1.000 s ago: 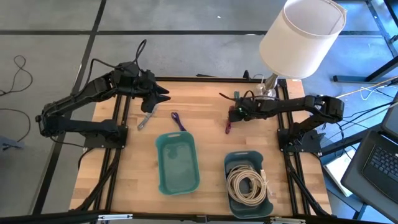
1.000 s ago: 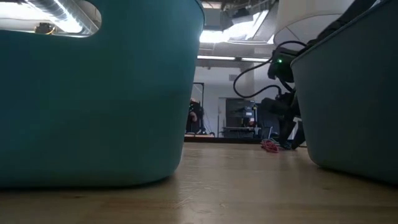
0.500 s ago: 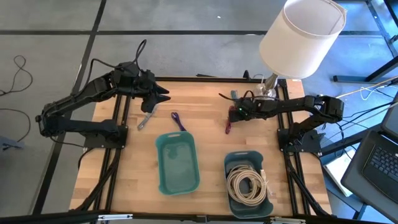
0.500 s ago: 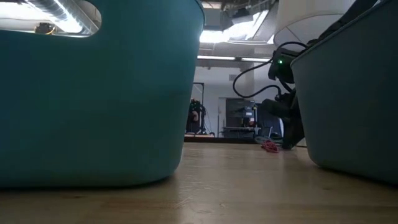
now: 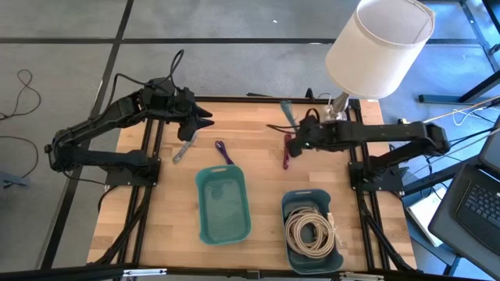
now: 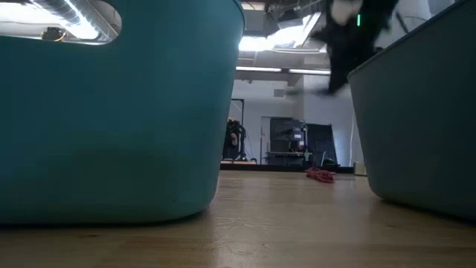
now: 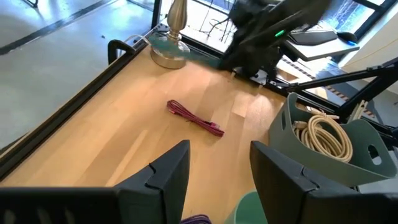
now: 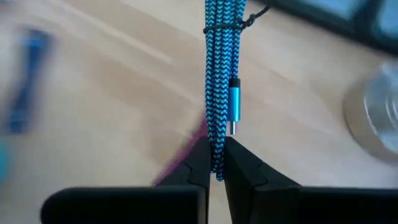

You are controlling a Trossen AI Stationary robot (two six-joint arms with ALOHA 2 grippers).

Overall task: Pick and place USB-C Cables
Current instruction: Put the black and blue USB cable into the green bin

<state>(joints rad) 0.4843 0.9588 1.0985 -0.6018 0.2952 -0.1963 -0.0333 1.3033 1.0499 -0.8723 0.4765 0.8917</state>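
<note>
My right gripper [image 5: 292, 137] is raised above the far middle of the table, shut on a teal braided USB-C cable [image 8: 217, 74], a short folded bundle seen as a teal streak [image 5: 286, 111] in the high view. A magenta cable [image 5: 287, 158] lies flat on the wood just below it, also seen low [image 6: 321, 176]. A purple cable [image 5: 224, 152] and a grey cable [image 5: 181, 150] lie near my left gripper [image 7: 217, 180], which hovers open at the far left with nothing between its fingers. Cream coils [image 5: 311, 231] rest in the right tray. My right gripper pinches the teal bundle at one end [image 8: 216, 160] between its two fingers [image 8: 200, 163], several strands together. The bundle runs on along the fingers' line, past their tips, with its blue plug [image 8: 233, 111] and a tie showing. It is lifted clear of the table.
Two teal trays stand toward the near edge: an empty one [image 5: 205, 226] left of centre and one [image 5: 291, 204] holding the coils. A lamp with a white shade [image 5: 379, 43] stands on its base [image 5: 336, 115] at the far right. Bare wood lies between the arms.
My right gripper has shut on the teal cable at the far middle of the table and risen fast, rolling its wrist; the cable has been lifted clear of the wood. The magenta cable has stayed where it was.
</note>
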